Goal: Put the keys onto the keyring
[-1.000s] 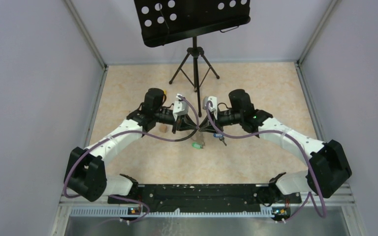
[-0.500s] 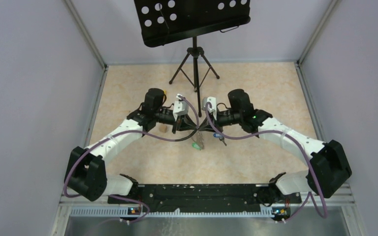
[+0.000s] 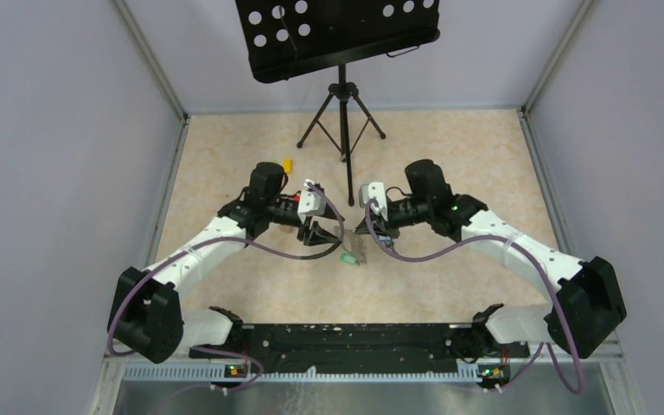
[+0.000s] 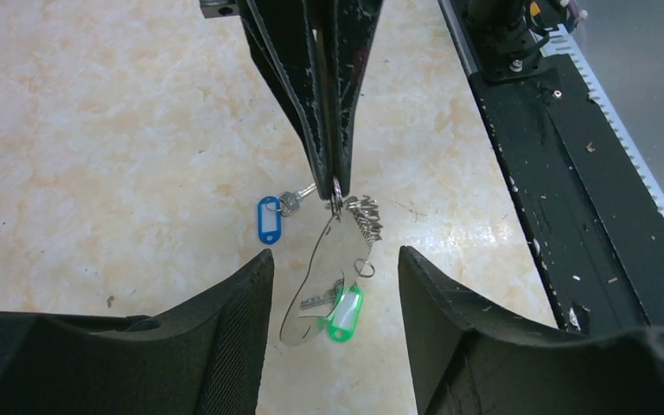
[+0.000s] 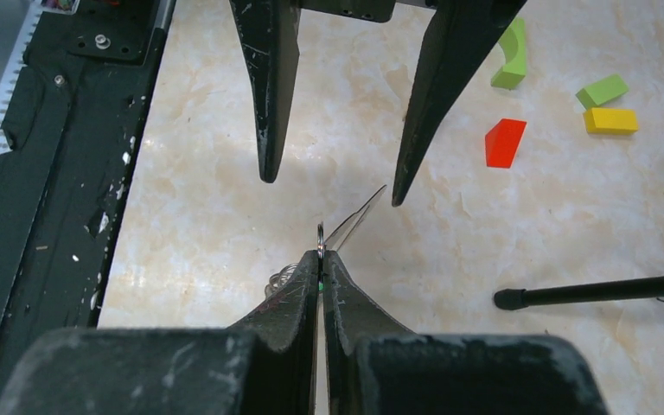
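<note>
The left claw (image 4: 335,255) has sprung apart near where the two claws met. Its black fingers flank the thin see-through plastic piece without touching it. The small key with the blue oblong plastic tag (image 4: 268,219) sits just left of the piece's top. The green-tagged key (image 4: 344,313) is at the piece's lower end, below the short metallic chain (image 4: 363,216). The right claw (image 4: 335,180) is pinched together on the piece's top ring, above the beige marbled worktop (image 4: 95,130).
</note>
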Tool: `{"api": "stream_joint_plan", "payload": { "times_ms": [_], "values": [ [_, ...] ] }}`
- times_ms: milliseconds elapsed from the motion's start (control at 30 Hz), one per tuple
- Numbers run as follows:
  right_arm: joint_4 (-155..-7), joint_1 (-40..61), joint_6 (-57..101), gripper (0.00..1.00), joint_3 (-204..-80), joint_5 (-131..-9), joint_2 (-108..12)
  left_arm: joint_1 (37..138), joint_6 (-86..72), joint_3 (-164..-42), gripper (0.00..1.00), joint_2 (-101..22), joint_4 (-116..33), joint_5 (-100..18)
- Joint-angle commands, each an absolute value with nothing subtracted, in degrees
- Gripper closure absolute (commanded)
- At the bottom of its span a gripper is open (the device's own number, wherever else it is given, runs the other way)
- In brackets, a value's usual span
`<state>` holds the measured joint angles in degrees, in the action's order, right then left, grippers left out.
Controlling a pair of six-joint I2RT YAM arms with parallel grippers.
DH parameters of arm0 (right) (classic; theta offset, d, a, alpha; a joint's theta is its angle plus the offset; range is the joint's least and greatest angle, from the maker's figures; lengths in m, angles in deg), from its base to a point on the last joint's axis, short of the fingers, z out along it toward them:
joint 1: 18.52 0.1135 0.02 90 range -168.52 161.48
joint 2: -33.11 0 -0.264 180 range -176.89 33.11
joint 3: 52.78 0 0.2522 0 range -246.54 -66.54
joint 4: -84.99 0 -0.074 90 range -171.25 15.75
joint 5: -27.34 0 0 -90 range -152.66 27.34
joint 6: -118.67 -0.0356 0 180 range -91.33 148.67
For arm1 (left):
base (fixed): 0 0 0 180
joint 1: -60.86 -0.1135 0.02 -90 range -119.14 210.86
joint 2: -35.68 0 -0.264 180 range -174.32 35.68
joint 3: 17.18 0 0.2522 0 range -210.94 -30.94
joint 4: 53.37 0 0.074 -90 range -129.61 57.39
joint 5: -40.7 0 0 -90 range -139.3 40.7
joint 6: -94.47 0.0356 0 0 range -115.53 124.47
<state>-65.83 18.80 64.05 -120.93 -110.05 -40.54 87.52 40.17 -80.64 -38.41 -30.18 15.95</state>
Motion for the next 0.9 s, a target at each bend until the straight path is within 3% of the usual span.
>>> {"api": "stream_joint_plan", "payload": {
  "times_ms": [0, 400, 867],
  "values": [
    [-66.1, 18.6, 69.8, 1.0, -120.6, -113.7, -37.8, 87.4, 40.5, -76.5, 0.42, -36.1, -38.5, 19.3],
    [-71.9, 18.5, 61.6, 1.0, -120.5, -115.1, -39.1, 87.5, 28.9, -71.5, 0.68, -36.3, -56.7, 22.4],
    [-83.2, 16.7, 46.6, 1.0, -119.4, -118.4, -42.2, 87.5, 25.6, -70.9, 0.8, -36.4, -62.4, 22.4]
  ]
}}
